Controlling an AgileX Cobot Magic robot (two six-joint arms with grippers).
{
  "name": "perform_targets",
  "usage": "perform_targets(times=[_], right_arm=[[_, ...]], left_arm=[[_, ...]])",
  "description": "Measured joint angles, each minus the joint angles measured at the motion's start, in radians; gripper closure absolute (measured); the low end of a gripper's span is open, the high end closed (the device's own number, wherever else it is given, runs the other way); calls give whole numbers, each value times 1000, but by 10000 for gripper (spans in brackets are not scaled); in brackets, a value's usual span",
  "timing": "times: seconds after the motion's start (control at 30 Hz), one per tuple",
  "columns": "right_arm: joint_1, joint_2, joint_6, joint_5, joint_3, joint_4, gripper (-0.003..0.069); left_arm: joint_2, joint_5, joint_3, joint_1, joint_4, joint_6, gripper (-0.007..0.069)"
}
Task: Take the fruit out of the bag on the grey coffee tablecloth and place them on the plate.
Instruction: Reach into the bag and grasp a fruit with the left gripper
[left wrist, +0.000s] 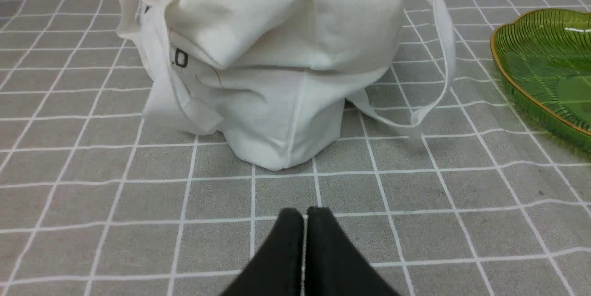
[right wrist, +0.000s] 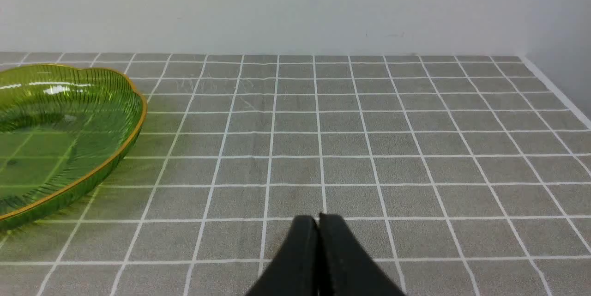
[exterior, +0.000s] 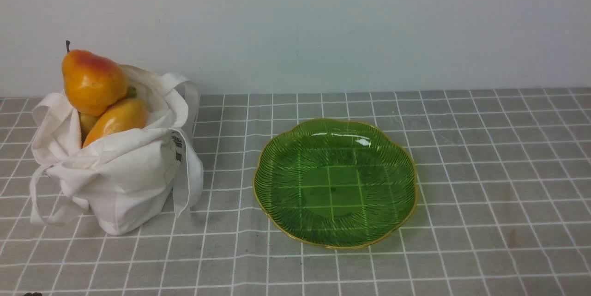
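The white cloth bag (exterior: 124, 176) stands at the left on the grey gridded tablecloth (exterior: 485, 185). An orange-yellow pear (exterior: 92, 81) with red blush tops it, an orange mango (exterior: 117, 118) lies under it, and more fruit is mostly hidden inside. The green glass plate (exterior: 336, 180) with a gold rim lies empty in the middle. My left gripper (left wrist: 304, 215) is shut and empty, low over the cloth in front of the bag (left wrist: 277, 69); the plate's edge (left wrist: 549, 65) shows beside it. My right gripper (right wrist: 318, 220) is shut and empty, over the cloth beside the plate (right wrist: 60, 139). Neither gripper shows in the front view.
A pale wall (exterior: 323, 23) runs along the back of the table. The bag's long strap handles (exterior: 187, 180) hang loose down its sides onto the cloth. In the right wrist view the cloth's side edge (right wrist: 558, 97) meets a wall.
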Motion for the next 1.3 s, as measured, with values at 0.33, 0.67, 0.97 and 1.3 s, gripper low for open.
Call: perform_targets(times=[0.33, 0.67, 0.97, 1.3], right_arm=[[0, 0, 0, 0, 0, 0, 673], [0, 0, 0, 0, 0, 0, 673], [0, 0, 0, 0, 0, 0, 673], [0, 0, 0, 0, 0, 0, 673]], left_arm=[[0, 0, 0, 0, 0, 0, 632], [0, 0, 0, 0, 0, 0, 632], [0, -12, 1, 0, -48, -21, 632], [0, -156, 1, 0, -262, -71, 632]])
